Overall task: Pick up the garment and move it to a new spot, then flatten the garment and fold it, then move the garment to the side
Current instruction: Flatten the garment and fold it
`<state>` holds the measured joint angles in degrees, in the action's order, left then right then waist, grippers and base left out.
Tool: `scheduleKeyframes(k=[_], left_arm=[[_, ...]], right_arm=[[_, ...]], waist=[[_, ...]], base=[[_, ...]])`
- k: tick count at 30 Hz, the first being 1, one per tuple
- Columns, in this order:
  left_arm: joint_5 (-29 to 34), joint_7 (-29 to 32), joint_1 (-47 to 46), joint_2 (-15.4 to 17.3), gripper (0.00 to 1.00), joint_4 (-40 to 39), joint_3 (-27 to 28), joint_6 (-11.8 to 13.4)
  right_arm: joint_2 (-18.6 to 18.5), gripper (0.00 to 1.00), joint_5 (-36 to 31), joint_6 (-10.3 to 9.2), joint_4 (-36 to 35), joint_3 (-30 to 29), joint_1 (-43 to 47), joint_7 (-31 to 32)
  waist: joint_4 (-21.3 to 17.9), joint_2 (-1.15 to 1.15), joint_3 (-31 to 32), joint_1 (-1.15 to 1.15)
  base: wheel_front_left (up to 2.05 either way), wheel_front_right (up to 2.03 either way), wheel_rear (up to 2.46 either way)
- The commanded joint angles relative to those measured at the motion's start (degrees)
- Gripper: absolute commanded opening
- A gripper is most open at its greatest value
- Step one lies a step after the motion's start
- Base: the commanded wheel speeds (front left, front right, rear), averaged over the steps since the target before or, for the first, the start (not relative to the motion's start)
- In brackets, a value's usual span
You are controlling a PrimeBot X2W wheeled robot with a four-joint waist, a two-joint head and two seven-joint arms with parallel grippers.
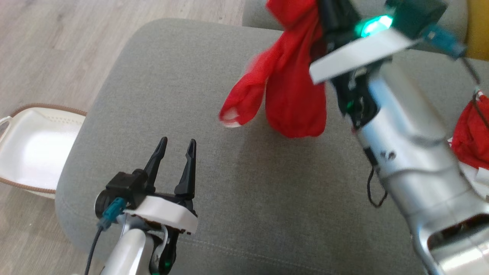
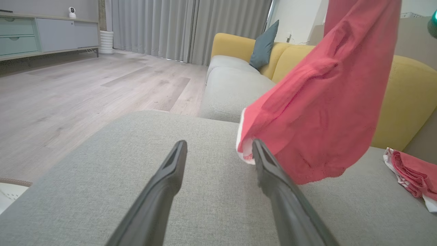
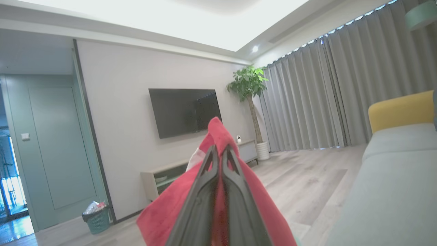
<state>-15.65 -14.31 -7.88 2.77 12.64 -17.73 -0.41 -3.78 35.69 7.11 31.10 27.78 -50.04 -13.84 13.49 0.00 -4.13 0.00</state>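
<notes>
Pinching a ridge of the red garment [image 3: 220, 131] with the right gripper [image 3: 220, 150], jaws pressed tight together on the cloth. Dangling it above the far half of the grey seat cushion [image 1: 244, 198] in two loose lobes, a white-edged opening at the lower end — seemingly off the cushion top, though hard to tell for sure. Hovering with the left gripper [image 1: 177, 147] over the near left part of the cushion, jaws spread wide, holding nothing, pointed toward the hanging cloth yet apart from it. On the far right edge of the cushion: a second red-and-white cloth [image 1: 471, 133], folded, partly hidden behind the right arm's pale forearm [image 1: 405, 137]. Off the cushion's left side, on the wood floor [image 1: 57, 46] — a white basket [image 1: 34, 149] with a brown rim. Beyond the cushion's far edge, a yellow sofa back [image 2: 406, 102]
</notes>
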Motion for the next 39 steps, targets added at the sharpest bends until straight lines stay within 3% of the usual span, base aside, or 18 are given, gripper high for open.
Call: scheduleKeyframes(k=[1, 4, 8, 9, 12, 13, 18, 19, 20, 24, 27, 32, 39], left_arm=[[-0.31, -0.69, -1.69, 0.11, 1.0, -2.29, 1.83, 0.39], [-0.4, -0.69, -1.22, 0.11, 1.0, -2.66, 2.18, 0.74], [-0.37, -0.69, -0.88, 0.11, 1.0, -3.34, 2.81, 1.04], [-0.31, -0.69, -1.11, 0.11, 1.0, -3.75, 3.13, 0.94], [-0.18, -0.69, -1.56, 0.11, 1.0, -4.09, 3.44, 0.78], [-0.18, -0.69, -1.56, 0.11, 1.0, -4.09, 3.44, 0.78], [-0.14, -0.69, -1.98, 0.11, 1.0, -3.91, 3.62, 0.49], [0.04, -0.69, -2.03, 0.11, 1.0, -3.79, 3.75, 0.39], [0.17, -0.69, -2.12, 0.11, 1.0, -3.68, 3.83, 0.21], [0.38, -0.69, -2.52, 0.11, 1.0, -3.6, 3.97, -0.14], [0.58, -0.69, -2.75, 0.11, 1.0, -3.59, 4.07, -0.26], [0.6, -0.69, -2.96, 0.11, 1.0, -3.84, 4.43, -0.18], [0.75, -0.69, -2.57, 0.11, 1.0, -4.56, 5.26, -0.05]], right_arm=[[0.91, 0.0, 1.36, 0.37, -1.26, -0.12, -3.73, -0.77], [0.91, 0.0, 2.98, 0.37, 0.68, -1.55, -6.15, -1.05], [0.91, 0.0, 1.46, 0.37, 10.79, -7.09, -5.55, -1.12], [0.91, 0.0, -1.99, 0.37, 16.12, -10.64, -4.45, -1.14], [0.91, 0.0, -10.78, 0.37, 22.42, -19.36, -2.16, -1.14], [0.91, 0.0, -10.78, 0.37, 22.42, -19.36, -2.16, -1.14], [0.32, 0.0, -25.35, 0.37, 25.28, -37.88, 3.88, -1.15], [0.26, 0.62, -27.9, 0.37, 24.38, -41.26, 4.84, -1.15], [0.27, 1.0, -30.48, 0.37, 23.26, -44.54, 5.77, -1.15], [0.72, 1.0, -39.27, 0.37, 20.21, -53.58, 7.99, -1.15], [0.86, 1.0, -39.22, 0.37, 21.26, -52.22, 7.39, -1.16], [0.89, 1.0, -31.63, 0.37, 18.28, -42.85, 8.7, -1.16], [0.9, 1.0, -22.29, 0.37, 1.27, -30.78, 21.06, -1.16]], waist=[[0.32, 0.0, 0.49, 0.0], [0.07, 0.0, 0.81, 0.0], [-1.02, 0.0, 0.5, 0.0], [-1.87, 0.0, -0.28, 0.0], [-3.02, 0.0, -1.36, 0.0], [-3.02, 0.0, -1.36, 0.0], [-4.8, 0.0, -2.29, 0.0], [-5.3, 0.0, -2.43, 0.0], [-5.78, 0.0, -2.53, 0.0], [-7.77, 0.0, -2.53, 0.0], [-9.32, 0.0, -2.37, 0.0], [-11.66, 0.0, -1.89, 0.0], [-13.7, 0.0, -0.74, 0.0]], base=[[0.0, 0.0, 0.0], [0.0, 0.0, 0.0], [0.0, 0.0, 0.0], [0.0, 0.0, 0.0], [0.0, 0.0, 0.0], [0.0, 0.0, 0.0], [0.0, 0.0, 0.0], [0.0, 0.0, 0.0], [0.0, 0.0, 0.0], [0.0, 0.0, 0.0], [0.0, 0.0, 0.0], [0.0, 0.0, 0.0], [0.0, 0.0, 0.0]])
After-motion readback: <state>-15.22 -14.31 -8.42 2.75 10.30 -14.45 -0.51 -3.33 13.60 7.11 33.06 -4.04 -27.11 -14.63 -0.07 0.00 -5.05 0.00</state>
